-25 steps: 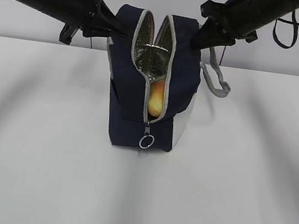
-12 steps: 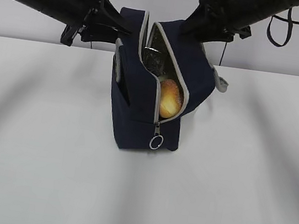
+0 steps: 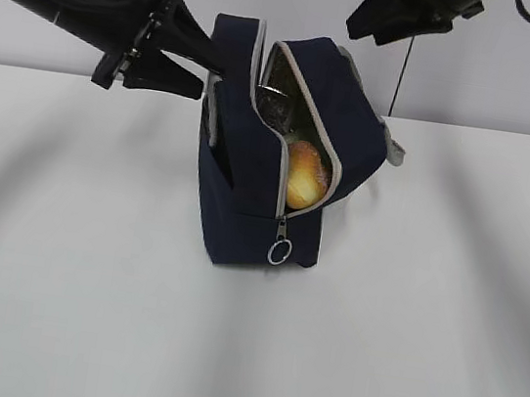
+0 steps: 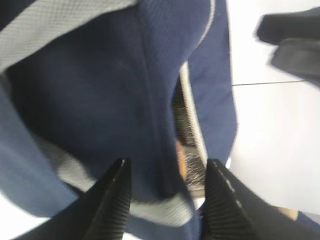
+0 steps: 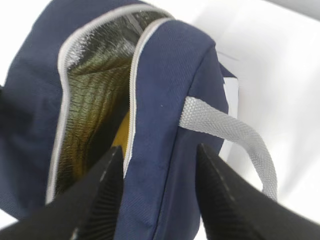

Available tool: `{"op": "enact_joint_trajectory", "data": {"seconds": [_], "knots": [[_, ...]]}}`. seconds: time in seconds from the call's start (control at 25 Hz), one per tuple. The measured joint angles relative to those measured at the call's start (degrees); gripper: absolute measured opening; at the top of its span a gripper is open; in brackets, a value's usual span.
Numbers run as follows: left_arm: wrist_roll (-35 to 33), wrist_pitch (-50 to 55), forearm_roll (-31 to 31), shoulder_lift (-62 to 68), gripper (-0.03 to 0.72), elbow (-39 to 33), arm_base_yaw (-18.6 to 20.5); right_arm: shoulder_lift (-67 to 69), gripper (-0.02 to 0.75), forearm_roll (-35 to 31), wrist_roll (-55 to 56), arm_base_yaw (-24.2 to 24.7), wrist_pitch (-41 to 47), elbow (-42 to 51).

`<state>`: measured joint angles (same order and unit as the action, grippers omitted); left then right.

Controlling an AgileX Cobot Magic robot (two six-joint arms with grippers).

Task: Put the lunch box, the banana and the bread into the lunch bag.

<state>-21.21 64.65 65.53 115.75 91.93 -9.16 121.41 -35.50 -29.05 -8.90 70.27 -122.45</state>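
Bag: boxy navy fabric lunch bag [image 3: 272,185] standing unzipped, golden-brown bread roll [image 3: 306,177] showing inside.
Left gripper [image 3: 196,68]: hovering nearer, beside bag's top, spread, empty.
Right gripper [image 3: 361,20]: hanging above, spread, empty.

Bread [image 3: 307,176] only partly seen thru zipper gap of lunch bag [image 3: 246,196]; rest hidden inside. Lunch box & banana can't be made out inside the bag; yellowish bit deep in the bag in right wrist view, can't tell what. Left wrist view blurred, bag cut off by top & left edges. Right gripper [image 3: 368,25] above the bag: arm cut off by top edge, fingertips too dark to tell apart.
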Motion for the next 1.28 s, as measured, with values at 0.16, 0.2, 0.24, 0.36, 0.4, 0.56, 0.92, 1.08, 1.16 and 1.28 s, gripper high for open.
{"op": "enact_joint_trajectory", "data": {"seconds": [0.16, 0.2, 0.24, 0.36, 0.4, 0.56, 0.92, 1.08, 1.16, 1.28], "knots": [[0.00, 1.16, -5.54, -3.40, 0.349, 0.00, 0.71, -2.95, 0.378, 0.72, -0.24, 0.00, 0.34, -0.25], [0.00, 1.38, -6.54, -4.61, 0.349, 0.00, 0.71, -3.76, 0.378, 0.85, -0.28, 0.00, 0.44, -0.25], [-0.03, 1.63, -7.51, -5.88, 0.349, 0.00, 0.71, -4.39, 0.378, 0.99, -0.28, 0.00, 0.44, -0.25], [-0.13, 2.47, -9.62, -9.50, 0.349, 0.00, 0.71, -6.69, 0.378, 2.40, 1.15, 0.00, 0.68, 0.00], [-0.13, 2.99, -10.15, -10.56, 0.349, 0.00, 0.71, -7.56, 0.378, 2.78, 1.68, 0.00, 0.68, 0.53], [-0.13, 4.56, -11.65, -13.70, 0.349, 0.00, 0.71, -12.43, 0.378, 2.99, 2.20, 0.00, 0.81, 6.41], [1.73, 5.50, -16.37, -18.73, 0.349, 0.00, 0.71, -32.53, 0.378, -3.79, -7.47, 0.00, -13.03, 38.38], [2.17, 5.72, -16.61, -20.48, 0.349, 0.00, 0.71, -41.03, 0.378, -15.19, -20.16, 0.00, -22.92, 54.54], [2.15, 5.72, -16.70, -21.36, 0.349, 0.00, 0.71, -44.04, 0.378, -22.46, -28.48, 0.00, -26.68, 61.53], [2.15, 5.76, -16.91, -22.31, 0.349, 0.00, 0.60, -46.90, 0.378, -35.15, -44.74, 0.00, -28.87, 71.38]]}}
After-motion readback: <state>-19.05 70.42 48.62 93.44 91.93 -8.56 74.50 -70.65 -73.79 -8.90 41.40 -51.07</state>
